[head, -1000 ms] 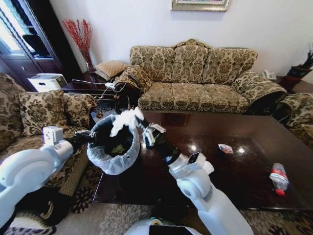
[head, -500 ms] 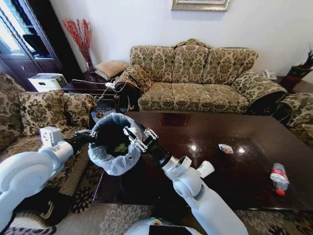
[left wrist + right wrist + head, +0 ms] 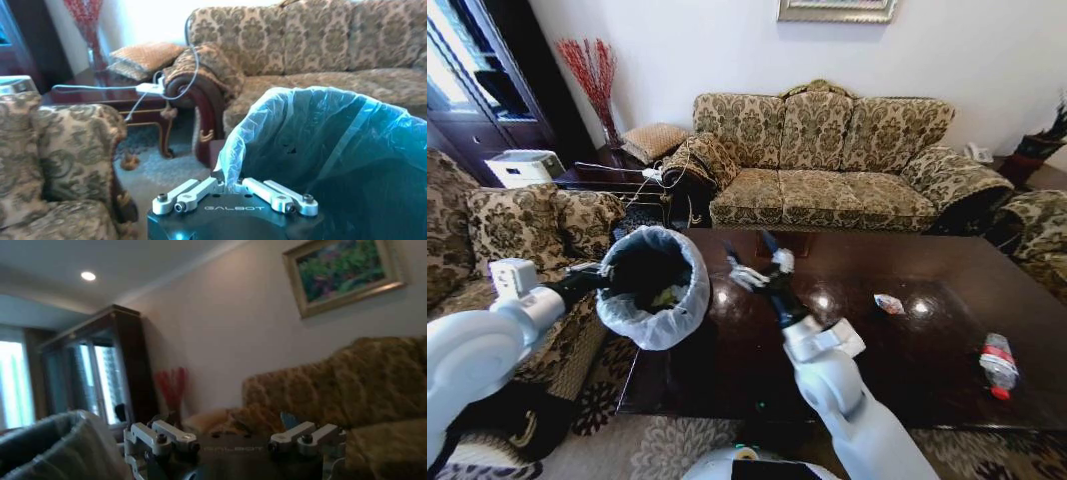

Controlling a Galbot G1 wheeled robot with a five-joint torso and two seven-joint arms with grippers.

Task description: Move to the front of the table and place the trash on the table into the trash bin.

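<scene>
- Left gripper (image 3: 595, 276): at about 9 o'clock in the head view, clamped on the left rim of the trash bin (image 3: 653, 288). It holds the bin off the left end of the table (image 3: 947, 345). In the left wrist view the fingers (image 3: 185, 193) pinch the bag's folded edge, and the wrist plate reads "GALBOT".
- Trash bin: round and dark, lined with a translucent whitish bag (image 3: 313, 130) folded over the rim. The mouth tilts toward the table. Pale scraps (image 3: 665, 297) lie inside.
- Right gripper (image 3: 755, 262): raised above the table near its left end, at 3 o'clock of the bin and apart from it. The fingers are spread wide with nothing between them. The right wrist view also shows "GALBOT" lettering below the fingers (image 3: 163, 432).
- Table: dark and glossy, with a square inlay near the far edge of its top.
- Crinkled wrapper (image 3: 888, 304): lies on the tabletop right of centre, at 3 o'clock of the right gripper and well apart from it.
- Clear plastic bottle (image 3: 998, 364): lies on its side near the table's right end, with a red label and a red cap. The label text is too small to read.
- Sofa (image 3: 827, 160): patterned, standing beyond the table at 12 o'clock.
</scene>
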